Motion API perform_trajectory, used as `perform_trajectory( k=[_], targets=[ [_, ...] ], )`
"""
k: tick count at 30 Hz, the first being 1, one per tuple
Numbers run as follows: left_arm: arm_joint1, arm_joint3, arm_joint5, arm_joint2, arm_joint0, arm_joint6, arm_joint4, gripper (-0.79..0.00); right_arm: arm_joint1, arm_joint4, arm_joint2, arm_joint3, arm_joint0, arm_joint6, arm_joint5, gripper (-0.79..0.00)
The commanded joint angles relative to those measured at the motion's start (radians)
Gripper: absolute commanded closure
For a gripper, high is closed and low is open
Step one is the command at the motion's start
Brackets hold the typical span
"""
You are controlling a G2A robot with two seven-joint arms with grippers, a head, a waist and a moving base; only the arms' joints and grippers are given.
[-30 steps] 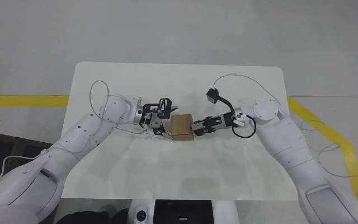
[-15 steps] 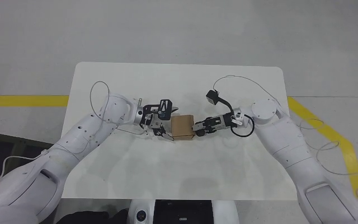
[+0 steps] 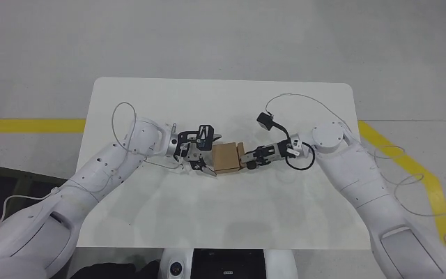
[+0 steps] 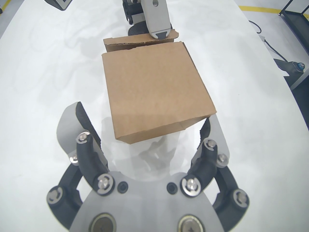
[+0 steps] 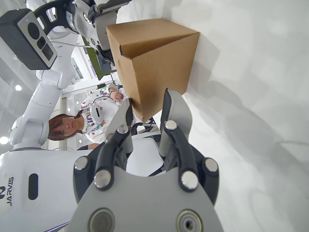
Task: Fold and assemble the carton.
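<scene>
Near the middle of the white table (image 3: 139,97) sits the brown carton (image 3: 226,158), already squared into a box shape and resting on one of its faces, with the two arms meeting it from opposite ends. At the far end from the left wrist camera, the right gripper (image 5: 147,97) has its jaws drawn in close on the end flap (image 4: 135,42), apparently pinching the cardboard between the pads. The left gripper (image 4: 143,114) stands at the other end with its jaws spread wide, straddling the carton's near edge; one finger (image 4: 210,131) lies just beside a corner, and I cannot tell whether it touches. The step in hand looks like closing the ends: one arm works a flap while the other braces the body. The next move likely calls for folding that flap inward across the opening, while the left gripper keeps the carton from sliding or skewing on the smooth tabletop.
</scene>
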Motion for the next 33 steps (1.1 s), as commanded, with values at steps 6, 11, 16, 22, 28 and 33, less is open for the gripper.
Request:
perform_trajectory(
  k=[6,11,16,22,28,33],
  targets=[
    [0.002,-0.002,0.000,0.000,0.002,-0.001,0.000,-0.785,0.001,-0.015,0.000,-0.003,-0.001,-0.002,0.008,-0.197],
    [0.001,-0.010,0.000,0.002,0.002,-0.001,0.001,-0.785,0.000,-0.028,-0.003,-0.008,0.005,-0.011,0.015,-0.194],
    [0.000,-0.014,0.000,0.003,0.001,-0.002,-0.001,-0.785,-0.003,-0.041,-0.009,-0.014,0.016,-0.017,0.025,-0.191],
    [-0.001,-0.014,0.000,0.004,-0.002,-0.002,0.000,-0.785,-0.009,-0.055,-0.023,-0.014,0.030,-0.018,0.034,-0.179],
    [-0.002,-0.013,0.000,0.005,-0.003,0.001,0.002,-0.785,-0.016,-0.057,-0.035,-0.017,0.040,-0.023,0.039,-0.175],
    [-0.002,-0.013,0.000,0.005,-0.004,0.005,0.004,-0.785,-0.024,-0.063,-0.052,-0.016,0.052,-0.021,0.043,-0.169]
  ],
)
